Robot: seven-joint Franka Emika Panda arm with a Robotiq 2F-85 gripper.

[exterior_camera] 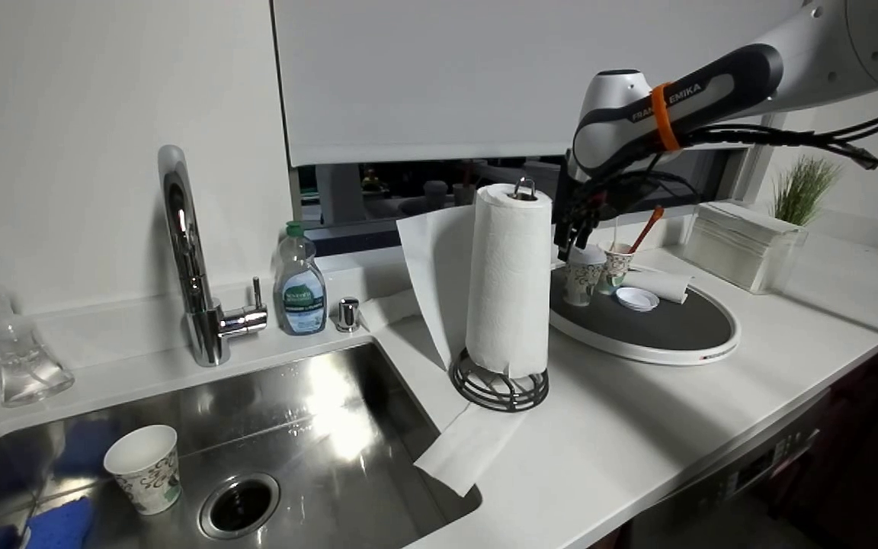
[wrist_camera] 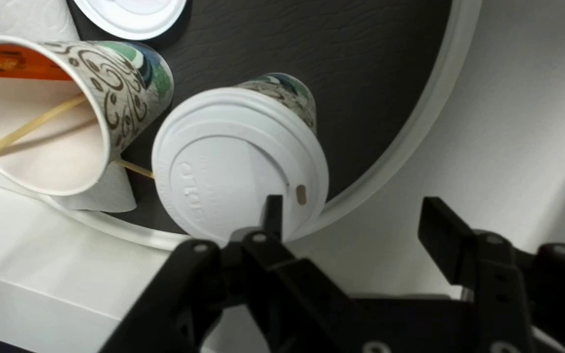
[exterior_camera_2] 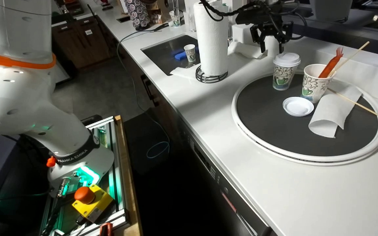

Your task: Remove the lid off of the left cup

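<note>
The left cup [exterior_camera_2: 282, 77] is a patterned paper cup with a white lid [exterior_camera_2: 286, 59] on it. It stands upright on the round dark tray, left of an open cup in both exterior views. The lid [wrist_camera: 228, 162] fills the middle of the wrist view and hides most of the cup. My gripper [exterior_camera_2: 272, 49] is open and empty, above the lid and off to one side. In the wrist view, one finger of the gripper [wrist_camera: 352, 208] overlaps the lid's edge, and the gap between the fingers shows the counter. Whether that finger touches the lid, I cannot tell.
The open cup [exterior_camera_2: 313, 83] beside it holds a red utensil and a wooden stick. A loose white lid [exterior_camera_2: 298, 106] and a paper towel piece [exterior_camera_2: 331, 113] lie on the tray [exterior_camera_2: 241, 131]. A paper-towel roll [exterior_camera: 511, 282] stands between tray and sink [exterior_camera: 317, 442].
</note>
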